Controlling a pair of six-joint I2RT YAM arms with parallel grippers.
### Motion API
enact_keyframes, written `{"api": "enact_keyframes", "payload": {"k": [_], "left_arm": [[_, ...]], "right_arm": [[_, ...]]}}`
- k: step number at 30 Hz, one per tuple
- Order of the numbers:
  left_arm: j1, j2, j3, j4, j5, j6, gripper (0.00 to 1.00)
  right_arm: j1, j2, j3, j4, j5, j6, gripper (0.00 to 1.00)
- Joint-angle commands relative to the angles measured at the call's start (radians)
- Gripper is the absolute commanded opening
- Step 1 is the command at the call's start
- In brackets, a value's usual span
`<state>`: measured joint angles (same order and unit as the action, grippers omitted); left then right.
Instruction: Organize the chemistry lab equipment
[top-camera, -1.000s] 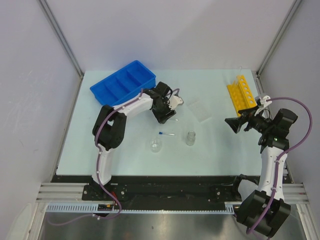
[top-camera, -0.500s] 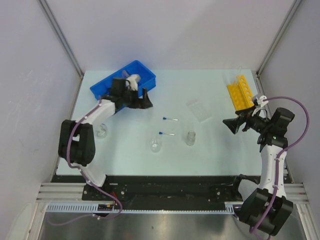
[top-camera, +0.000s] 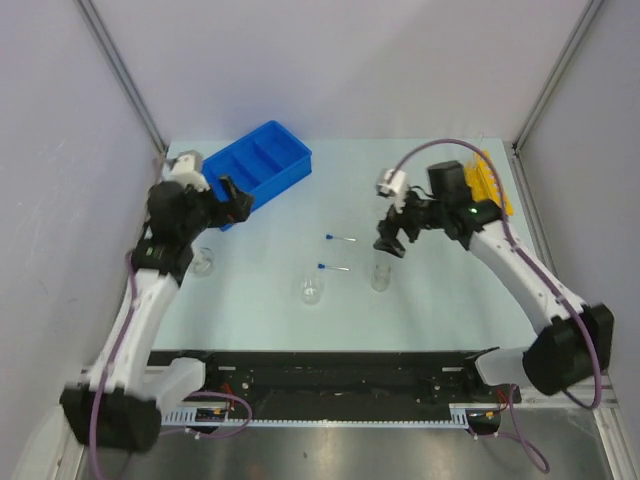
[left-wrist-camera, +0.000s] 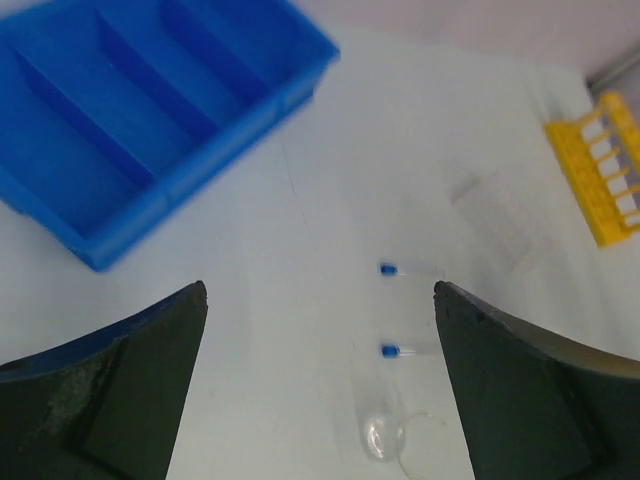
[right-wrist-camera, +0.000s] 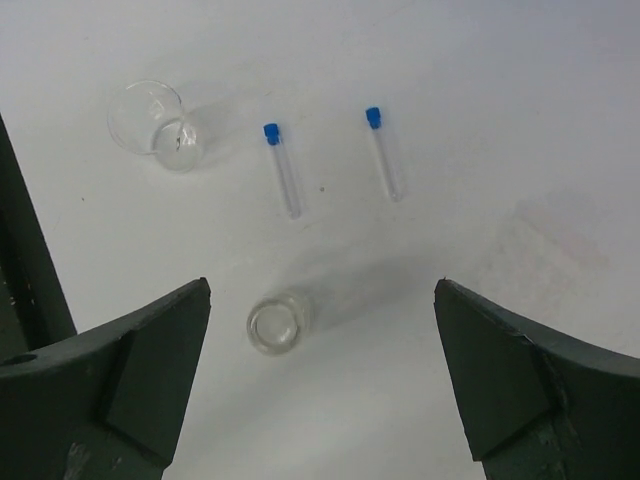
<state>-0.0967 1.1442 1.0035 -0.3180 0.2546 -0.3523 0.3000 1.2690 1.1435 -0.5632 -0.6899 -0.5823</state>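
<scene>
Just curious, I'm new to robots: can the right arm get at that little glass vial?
Probably yes: the right gripper hangs open above the vial, with nothing between them.

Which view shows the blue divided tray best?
The left wrist view: the blue divided tray is close, its dividers and compartment floors plain, though the frame cuts it off. The top external view shows it small, one end behind the left gripper. The right wrist view lacks it.
</scene>
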Motion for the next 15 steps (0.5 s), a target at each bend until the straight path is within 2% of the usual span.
{"api": "enact_keyframes", "payload": {"k": [1, 2, 3, 4, 7, 9, 15], "left_arm": [[0.008, -0.391, -0.224, 0.092, -0.314, 0.090, 1.00], [0.011, -0.444, -0.274, 0.132, -0.333, 0.034, 1.00], [0.014, -0.490, -0.363, 0.157, -0.306, 0.048, 1.00], [0.014, -0.555, -0.393, 0.164, -0.228, 0.085, 1.00], [0.014, -0.586, -0.408, 0.103, -0.193, 0.088, 1.00], [0.014, -0.568, -0.381, 0.071, -0.187, 0.105, 1.00], [0.014, -0.474, -0.349, 0.056, -0.127, 0.124, 1.00]], "right_arm": [[0.204, 0.262, 0.198, -0.178, 0.317, -0.059, 0.95], [0.249, 0.312, 0.279, -0.202, 0.363, -0.045, 0.93], [0.260, 0.372, 0.335, -0.217, 0.377, -0.034, 0.90], [0.269, 0.468, 0.385, -0.256, 0.386, -0.009, 0.83], [0.281, 0.611, 0.596, -0.332, 0.392, 0.015, 0.71], [0.294, 0.726, 0.721, -0.355, 0.408, 0.009, 0.69], [0.341, 0.975, 0.939, -0.443, 0.487, -0.013, 0.66]]}}
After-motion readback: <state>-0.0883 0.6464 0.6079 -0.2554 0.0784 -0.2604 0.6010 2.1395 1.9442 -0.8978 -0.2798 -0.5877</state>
